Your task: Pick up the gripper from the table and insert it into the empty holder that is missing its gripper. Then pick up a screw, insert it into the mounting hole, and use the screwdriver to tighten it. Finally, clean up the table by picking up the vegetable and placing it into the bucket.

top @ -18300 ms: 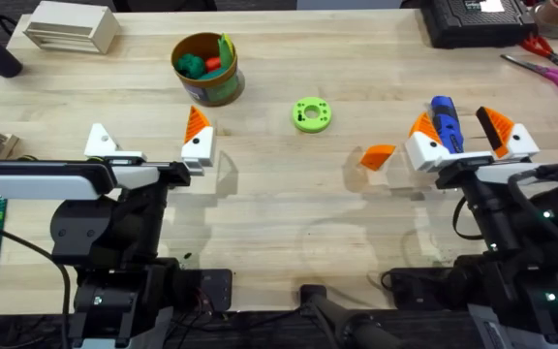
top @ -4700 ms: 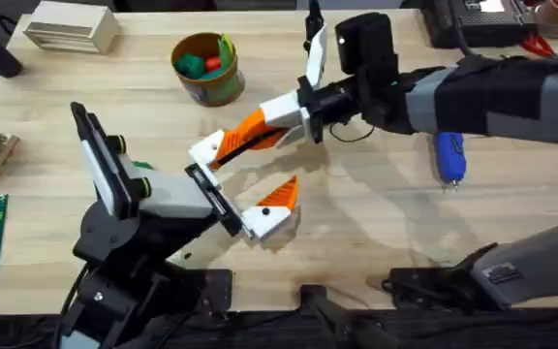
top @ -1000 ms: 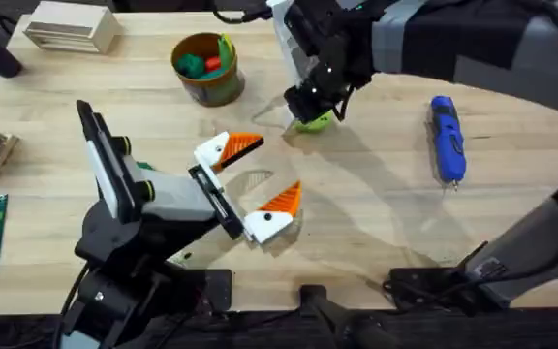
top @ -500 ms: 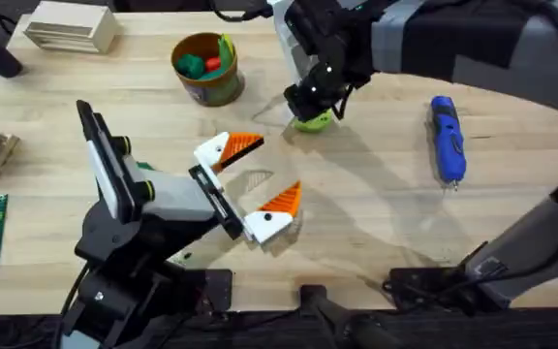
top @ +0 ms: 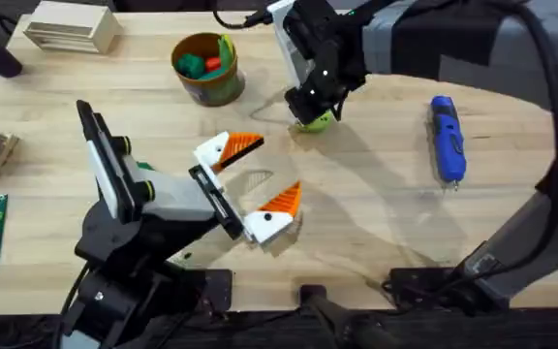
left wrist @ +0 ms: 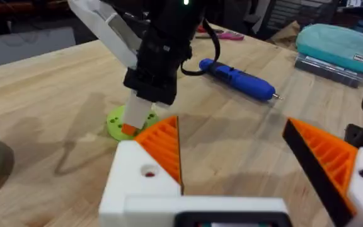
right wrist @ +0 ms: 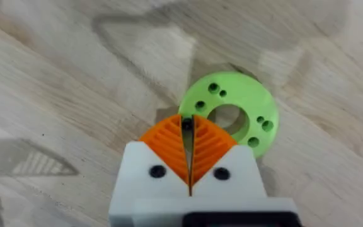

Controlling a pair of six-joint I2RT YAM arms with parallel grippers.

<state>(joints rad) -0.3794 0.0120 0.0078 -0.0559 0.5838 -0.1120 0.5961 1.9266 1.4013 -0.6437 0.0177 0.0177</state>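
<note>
Right hand [right wrist: 190, 135] pinched closed on a tiny dark screw [right wrist: 186, 125] over the green disc [right wrist: 241, 107]; left hand [top: 250, 184] open, empty. Screw's small, stiff, slippery: probably best gripped at the head, fingertips only.

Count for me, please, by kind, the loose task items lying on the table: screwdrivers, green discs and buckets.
screwdriver: 1
green disc: 1
bucket: 1
Total: 3
</note>
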